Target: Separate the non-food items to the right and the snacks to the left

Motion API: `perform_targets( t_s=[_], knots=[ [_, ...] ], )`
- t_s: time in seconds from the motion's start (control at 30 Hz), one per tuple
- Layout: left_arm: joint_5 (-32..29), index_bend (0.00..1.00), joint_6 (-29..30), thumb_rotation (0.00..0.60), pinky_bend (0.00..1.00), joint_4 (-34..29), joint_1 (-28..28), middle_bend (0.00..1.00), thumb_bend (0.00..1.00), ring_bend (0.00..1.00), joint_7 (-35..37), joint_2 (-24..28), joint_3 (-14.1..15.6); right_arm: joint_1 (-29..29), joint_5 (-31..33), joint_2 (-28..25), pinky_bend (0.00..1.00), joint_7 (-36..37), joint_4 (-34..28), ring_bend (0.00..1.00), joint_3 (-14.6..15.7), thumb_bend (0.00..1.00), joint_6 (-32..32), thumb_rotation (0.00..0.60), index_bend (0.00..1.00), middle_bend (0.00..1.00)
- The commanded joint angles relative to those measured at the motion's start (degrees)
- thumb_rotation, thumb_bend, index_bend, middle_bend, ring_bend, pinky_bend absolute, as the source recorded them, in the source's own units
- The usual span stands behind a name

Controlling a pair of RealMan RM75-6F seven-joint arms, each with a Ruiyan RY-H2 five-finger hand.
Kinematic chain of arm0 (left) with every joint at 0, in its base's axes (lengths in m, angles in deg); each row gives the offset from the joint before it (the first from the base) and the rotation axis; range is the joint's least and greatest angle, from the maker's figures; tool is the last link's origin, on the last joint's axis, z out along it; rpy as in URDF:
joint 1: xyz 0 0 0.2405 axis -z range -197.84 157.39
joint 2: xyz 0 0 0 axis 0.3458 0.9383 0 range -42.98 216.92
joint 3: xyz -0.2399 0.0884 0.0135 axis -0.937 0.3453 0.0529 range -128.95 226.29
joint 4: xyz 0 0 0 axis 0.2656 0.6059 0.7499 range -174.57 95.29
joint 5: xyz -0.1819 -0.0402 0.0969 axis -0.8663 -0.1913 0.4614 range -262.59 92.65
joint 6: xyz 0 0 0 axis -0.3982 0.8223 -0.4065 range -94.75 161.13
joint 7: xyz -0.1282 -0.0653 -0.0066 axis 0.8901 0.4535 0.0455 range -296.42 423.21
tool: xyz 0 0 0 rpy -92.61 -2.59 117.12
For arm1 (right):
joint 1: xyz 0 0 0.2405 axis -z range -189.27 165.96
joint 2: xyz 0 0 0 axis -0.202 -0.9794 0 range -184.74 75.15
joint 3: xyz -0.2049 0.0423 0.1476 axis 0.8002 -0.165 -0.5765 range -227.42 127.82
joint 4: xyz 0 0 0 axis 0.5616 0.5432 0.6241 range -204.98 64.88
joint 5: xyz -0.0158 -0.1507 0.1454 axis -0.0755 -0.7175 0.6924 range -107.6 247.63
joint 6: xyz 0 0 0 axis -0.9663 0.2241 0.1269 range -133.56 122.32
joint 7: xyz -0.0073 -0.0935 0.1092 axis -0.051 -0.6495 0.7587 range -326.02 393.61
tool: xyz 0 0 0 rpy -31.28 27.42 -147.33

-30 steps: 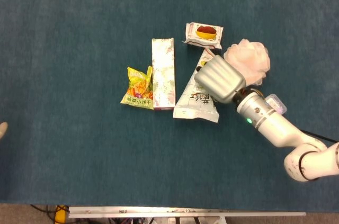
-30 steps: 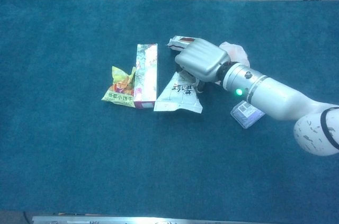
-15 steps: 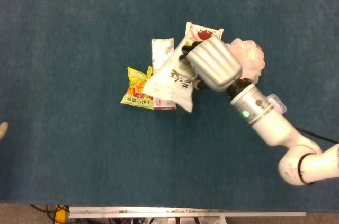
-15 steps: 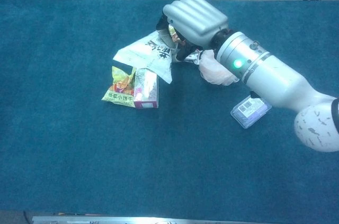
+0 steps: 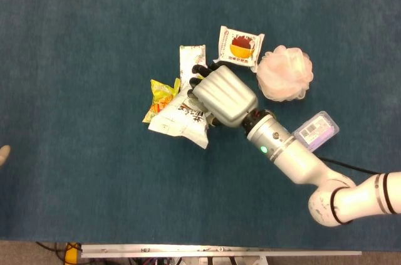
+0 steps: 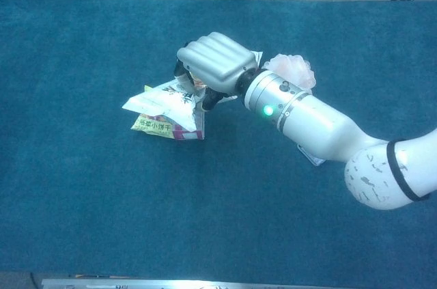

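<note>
The right hand (image 5: 220, 94), fingers curled around one end of a white snack bag (image 5: 180, 121), holds it above the tall box (image 5: 191, 64) near the table's middle. The bag looks light, crinkly, slippery; gripping its sealed edge seems safest.

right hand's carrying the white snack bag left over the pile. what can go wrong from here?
1. The right hand holds the white snack bag by one end; the rest hangs loose and could slip free.
2. The bag hangs right over the tall floral box and the yellow snack pack, so it may drag or knock them.
3. Released here, it would land on that pile rather than on bare table to the left.
</note>
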Motion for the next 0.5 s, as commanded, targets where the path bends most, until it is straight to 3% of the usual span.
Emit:
perform_targets(
  t_s=[0.03,0.27,0.5],
  knots=[
    [-0.1,0.0,-0.2,0.6,0.03,0.1,0.1,0.01,0.23,0.0,0.0,-0.1,-0.1,0.1,1.5,-1.8,0.35,-0.3,-1.3,0.21,-0.7,0.47,-0.6,0.6,0.07,0.23],
    [0.0,0.0,-0.9,0.6,0.03,0.2,0.5,0.01,0.23,0.0,-0.1,-0.5,-0.1,0.1,1.8,-3.3,0.35,-0.3,-1.0,0.21,-0.5,0.47,-1.2,0.6,0.04,0.23],
    [-0.1,0.0,-0.6,0.6,0.03,0.4,0.4,0.01,0.23,0.0,0.3,-0.3,-0.1,-0.9,1.3,0.0,0.35,-1.3,1.3,0.21,-0.4,0.47,-2.2,0.6,0.04,0.23]
  ],
)
